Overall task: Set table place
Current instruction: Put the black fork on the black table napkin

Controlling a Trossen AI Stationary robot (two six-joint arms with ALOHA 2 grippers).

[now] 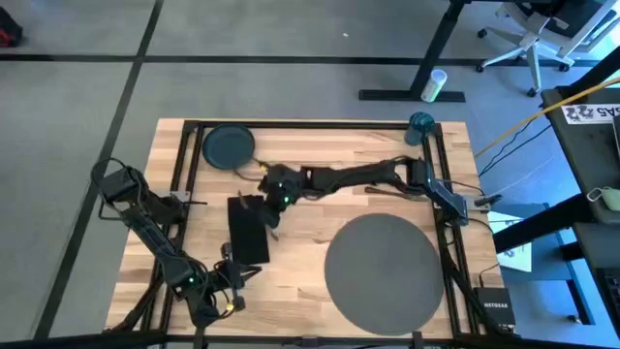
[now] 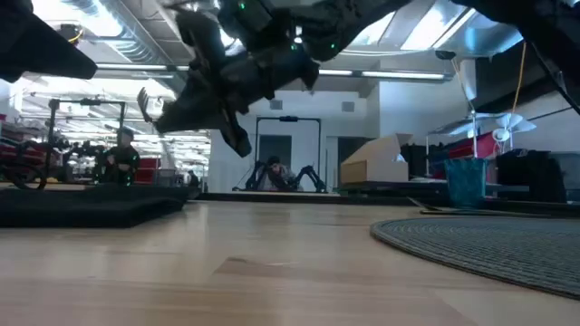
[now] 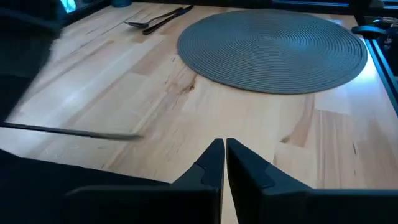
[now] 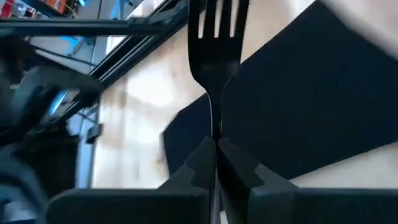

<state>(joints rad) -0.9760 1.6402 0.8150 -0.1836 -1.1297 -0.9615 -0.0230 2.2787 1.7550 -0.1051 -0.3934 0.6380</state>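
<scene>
Biggest worry here is the fork [image 4: 214, 37] twisting or slipping, since the right gripper [image 4: 216, 163] is pinching it by just the thin handle, fingers clamped tight on it, tines pointing away from the wrist. If it's swinging, it could clip the black napkin [image 1: 248, 229] and drag it out of place. In the overhead view the right gripper [image 1: 272, 188] is hanging over the tabletop [image 1: 310, 223] just beside the napkin's far end, near the dark plate [image 1: 228, 145]. The grey placemat [image 1: 384, 264] is sitting well apart, toward the right side. The left gripper [image 3: 224, 163] is waiting with fingers together near the front-left corner
</scene>
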